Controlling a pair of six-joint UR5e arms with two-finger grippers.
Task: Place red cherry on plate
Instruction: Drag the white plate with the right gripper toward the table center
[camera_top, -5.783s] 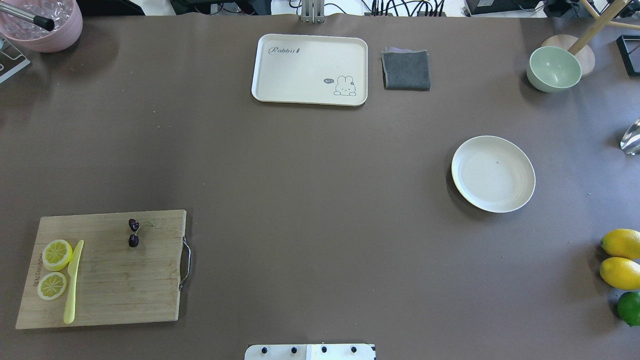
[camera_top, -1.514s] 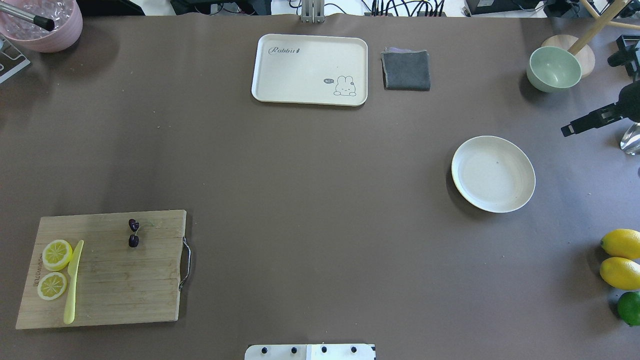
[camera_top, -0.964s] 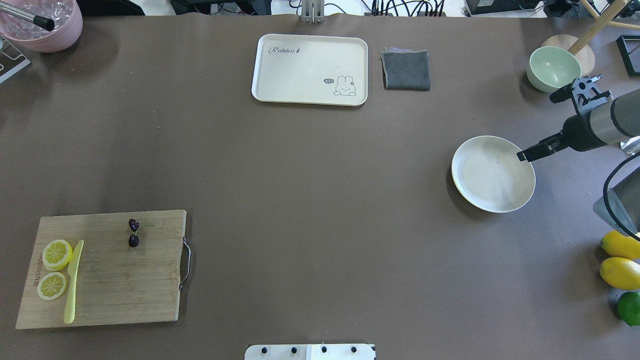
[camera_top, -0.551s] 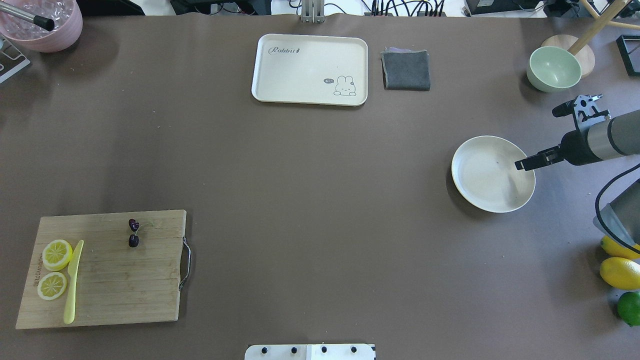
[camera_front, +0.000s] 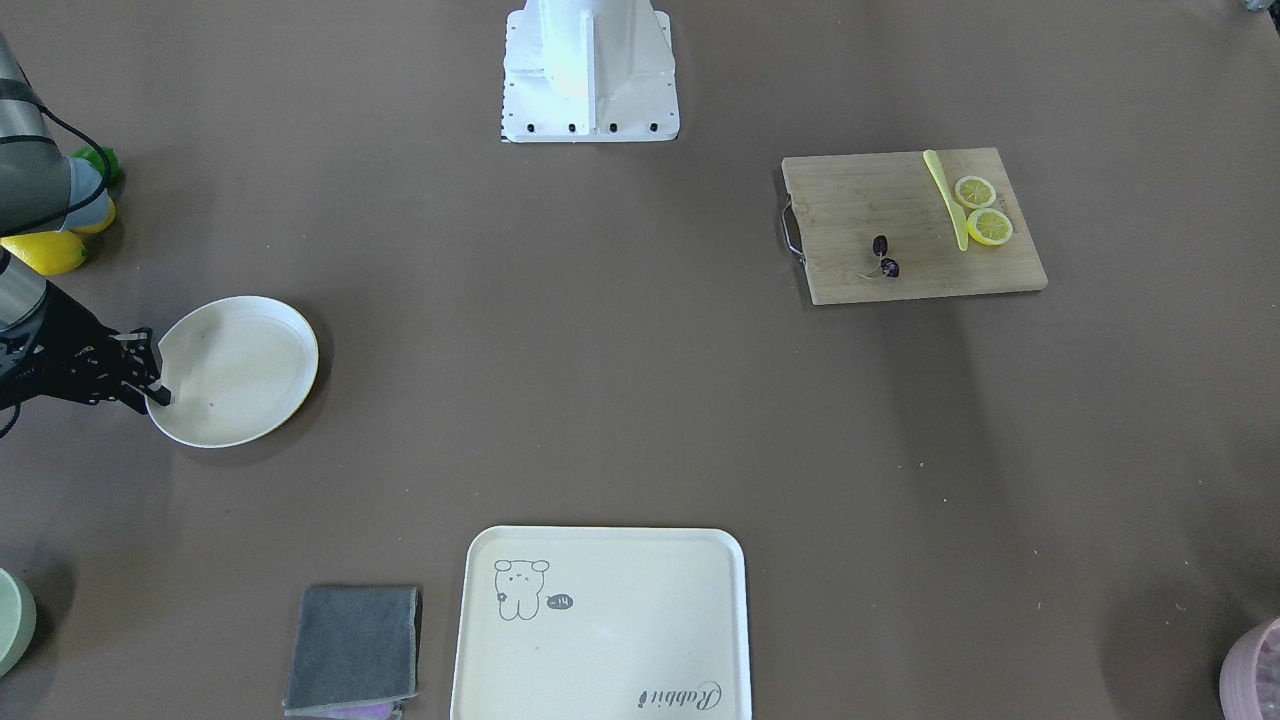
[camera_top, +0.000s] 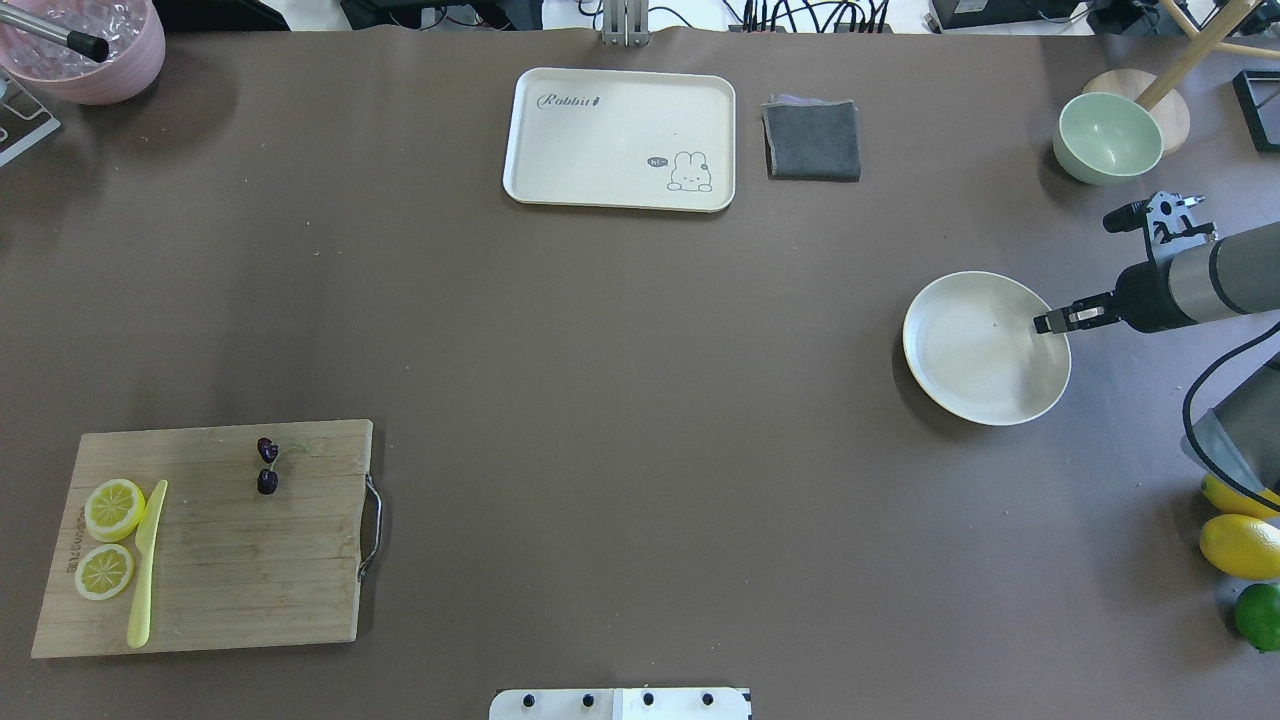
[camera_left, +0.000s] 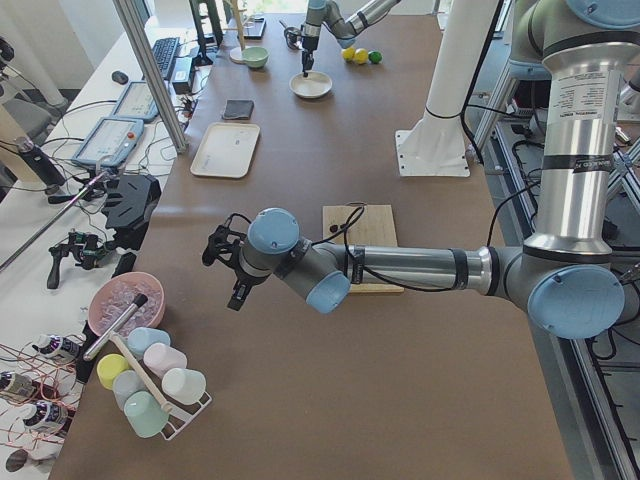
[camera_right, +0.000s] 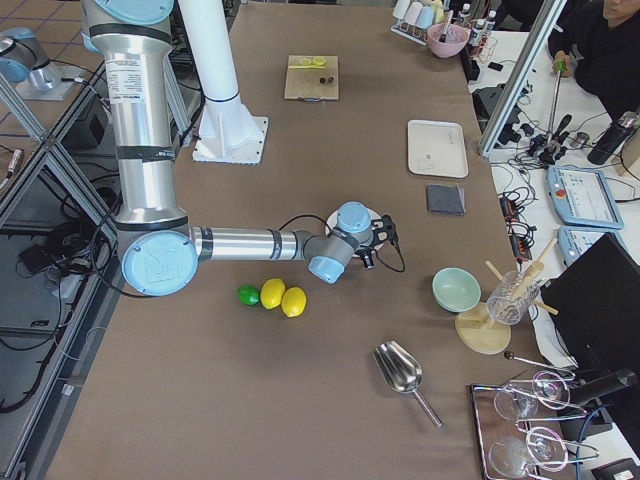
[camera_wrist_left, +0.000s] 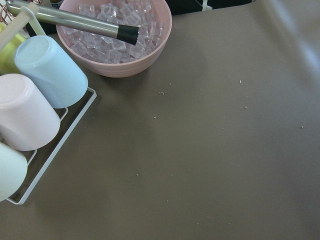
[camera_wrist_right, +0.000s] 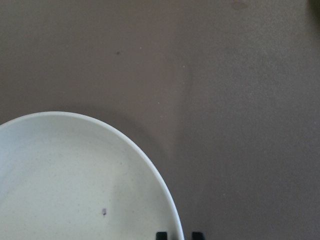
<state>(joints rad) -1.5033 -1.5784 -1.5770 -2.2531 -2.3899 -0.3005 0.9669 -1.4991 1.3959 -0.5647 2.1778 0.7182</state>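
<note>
Two cherries (camera_top: 267, 466) lie on the board (camera_top: 250, 570), lower left overhead, well apart from the plate (camera_top: 960, 375) at right. The right hand (camera_top: 1042, 322) straddles its rim, fingers slightly parted, likely to drag it closer. Left hand (camera_left: 225, 270): grip unreadable.

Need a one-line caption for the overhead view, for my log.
Right gripper at the plate rim; cherry on the cutting board across the table.

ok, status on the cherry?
Right gripper closing, fingers astride plate rim. Left gripper near ice bowl, state unclear. Red cherry untouched on cutting board.
</note>
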